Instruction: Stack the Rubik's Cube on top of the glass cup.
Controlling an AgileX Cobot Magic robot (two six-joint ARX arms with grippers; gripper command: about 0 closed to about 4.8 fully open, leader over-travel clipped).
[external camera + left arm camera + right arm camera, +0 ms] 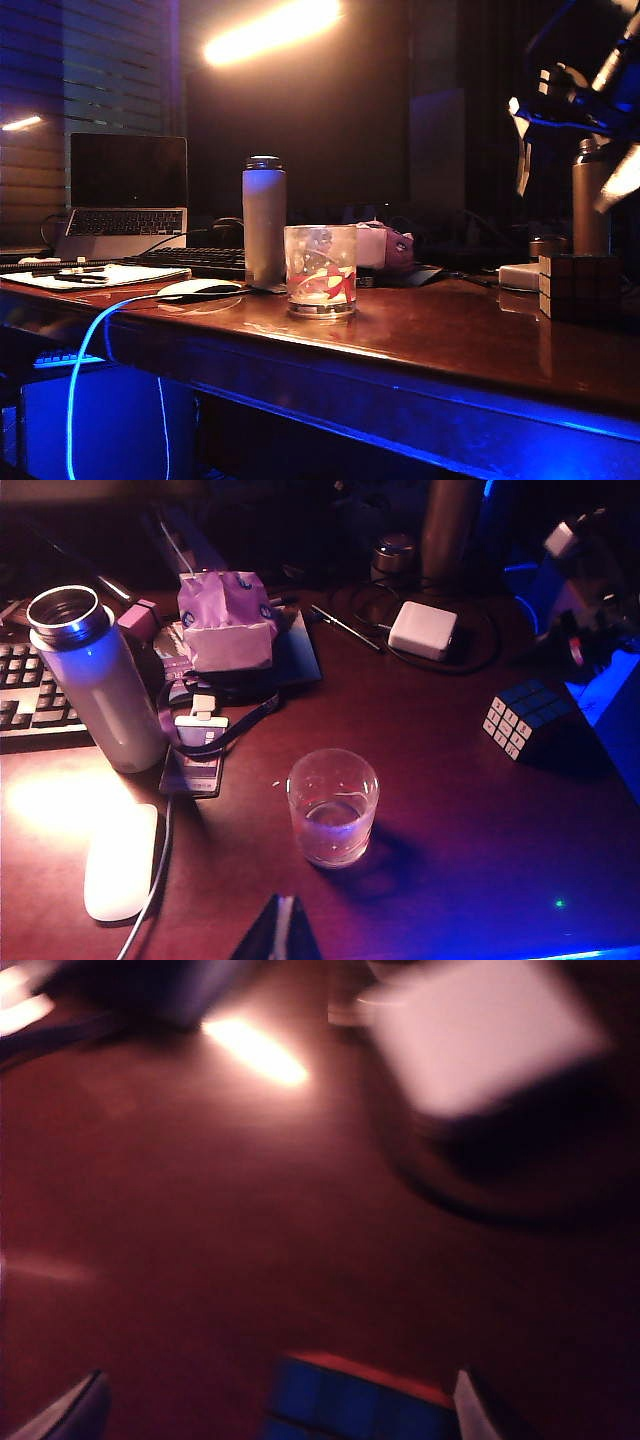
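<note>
Right tool hung released just above the Rubik's Cube, which sat untouched on the bench well apart from the glass cup (left tool unclear), so grasping and stacking remained.

right wrist view blurred | Rubik's Cube cut off | left gripper cropped
</note>
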